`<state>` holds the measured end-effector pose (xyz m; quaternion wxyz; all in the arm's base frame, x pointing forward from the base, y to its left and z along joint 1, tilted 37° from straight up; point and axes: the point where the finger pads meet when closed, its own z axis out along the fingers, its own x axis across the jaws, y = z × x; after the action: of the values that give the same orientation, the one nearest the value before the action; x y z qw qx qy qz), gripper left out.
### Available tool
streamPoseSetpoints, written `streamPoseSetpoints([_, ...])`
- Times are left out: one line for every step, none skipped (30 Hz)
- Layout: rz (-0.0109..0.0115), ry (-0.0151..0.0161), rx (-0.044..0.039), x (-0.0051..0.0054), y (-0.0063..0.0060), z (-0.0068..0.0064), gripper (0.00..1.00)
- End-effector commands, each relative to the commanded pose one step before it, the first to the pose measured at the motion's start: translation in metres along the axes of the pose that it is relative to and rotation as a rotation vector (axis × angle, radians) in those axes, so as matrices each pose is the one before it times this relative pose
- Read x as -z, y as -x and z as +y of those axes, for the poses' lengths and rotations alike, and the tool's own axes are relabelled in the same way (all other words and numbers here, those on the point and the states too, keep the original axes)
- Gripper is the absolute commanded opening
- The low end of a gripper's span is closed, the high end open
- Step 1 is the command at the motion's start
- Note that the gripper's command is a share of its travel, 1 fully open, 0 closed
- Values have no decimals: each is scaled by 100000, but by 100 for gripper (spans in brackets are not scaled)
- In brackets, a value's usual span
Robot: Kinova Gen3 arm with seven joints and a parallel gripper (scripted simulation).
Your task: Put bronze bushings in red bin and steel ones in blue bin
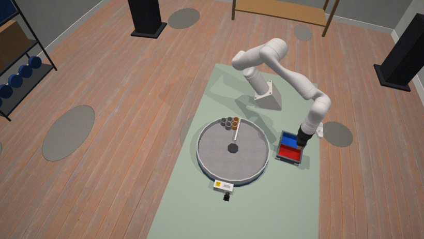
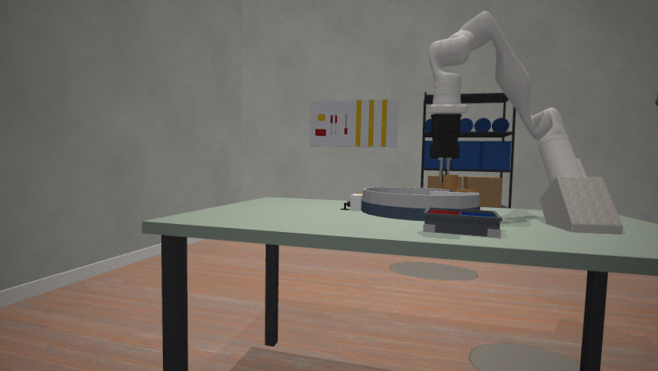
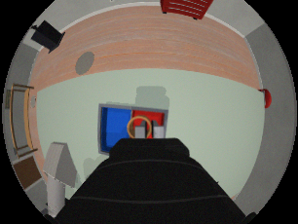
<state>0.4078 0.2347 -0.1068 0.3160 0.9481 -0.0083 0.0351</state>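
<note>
Two bins (red (image 1: 289, 153) (image 2: 444, 212) (image 3: 155, 117), blue (image 1: 288, 139) (image 2: 478, 214) (image 3: 115, 128)), bronze bushing (image 2: 451, 181) (image 3: 129, 128) abv. red.

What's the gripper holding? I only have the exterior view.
Observer: Wrist view: one finger sits inside a bronze bushing, the other outside, so the gripper pinches its wall.
Operator: Which bin does it line up with?
Observer: Wrist view: mostly the red bin, its edge overlapping the divider.
Operator: What's left on the turntable?
Observer: Top view: five beside the white bar, two bronze ones and three steel ones.
</note>
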Motion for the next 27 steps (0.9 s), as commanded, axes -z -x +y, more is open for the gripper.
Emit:
streamPoseSetpoints([-474, 526, 91, -458, 147, 123, 0])
streamPoseSetpoints([-1, 0, 0, -530, 0, 0, 0])
streamPoseSetpoints([-1, 0, 0, -530, 0, 0, 0])
streamPoseSetpoints([-1, 0, 0, -530, 0, 0, 0])
streamPoseSetpoints([-1, 0, 0, -530, 0, 0, 0])
streamPoseSetpoints([-1, 0, 0, -530, 0, 0, 0])
streamPoseSetpoints([0, 0, 0, 0, 0, 0, 0])
streamPoseSetpoints([0, 0, 0, 0, 0, 0, 0])
streamPoseSetpoints([0, 0, 0, 0, 0, 0, 0])
streamPoseSetpoints([-1, 0, 0, -530, 0, 0, 0])
streamPoseSetpoints([0, 0, 0, 0, 0, 0, 0])
streamPoseSetpoints([0, 0, 0, 0, 0, 0, 0])
streamPoseSetpoints([-1, 0, 0, -530, 0, 0, 0])
streamPoseSetpoints([-1, 0, 0, -530, 0, 0, 0])
streamPoseSetpoints([-1, 0, 0, -530, 0, 0, 0])
streamPoseSetpoints([-1, 0, 0, -530, 0, 0, 0])
streamPoseSetpoints([0, 0, 0, 0, 0, 0, 0])
streamPoseSetpoints([0, 0, 0, 0, 0, 0, 0])
streamPoseSetpoints([0, 0, 0, 0, 0, 0, 0])
streamPoseSetpoints([0, 0, 0, 0, 0, 0, 0])
streamPoseSetpoints([0, 0, 0, 0, 0, 0, 0])
streamPoseSetpoints([0, 0, 0, 0, 0, 0, 0])
streamPoseSetpoints([0, 0, 0, 0, 0, 0, 0])
streamPoseSetpoints([0, 0, 0, 0, 0, 0, 0])
streamPoseSetpoints([0, 0, 0, 0, 0, 0, 0])
streamPoseSetpoints([0, 0, 0, 0, 0, 0, 0])
streamPoseSetpoints([37, -43, -12, -84, -9, -7, 0])
